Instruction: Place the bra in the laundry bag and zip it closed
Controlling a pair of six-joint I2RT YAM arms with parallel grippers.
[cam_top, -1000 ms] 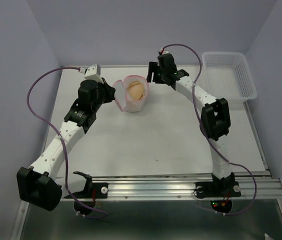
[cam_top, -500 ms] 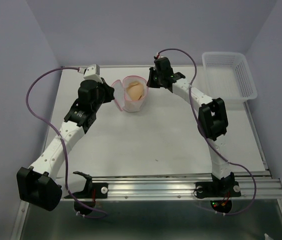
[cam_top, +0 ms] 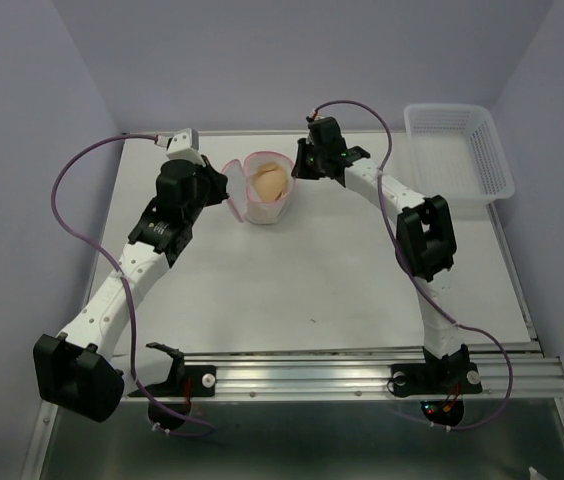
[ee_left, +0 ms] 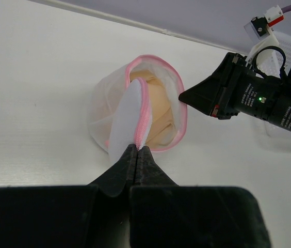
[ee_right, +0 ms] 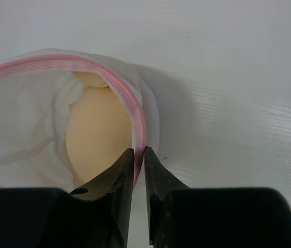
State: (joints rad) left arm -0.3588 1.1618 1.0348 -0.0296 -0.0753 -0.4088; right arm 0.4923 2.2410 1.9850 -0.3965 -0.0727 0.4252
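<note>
Pink zipper edging is pinched from both sides! Left gripper has its fingers pressed tight together on the edge of the laundry bag flap, right at the fingertips. Right gripper nips the opposite rim, the pink trim running between its nearly closed fingers. Bra sits tucked inside the pouch, just left of the right fingertips, its beige cup showing through the open mouth. The bag rests unzipped on the white table, between the two grippers.

Tan bra tucked inside white mesh laundry bag; pink-edged lid flap open, unzipped.
</note>
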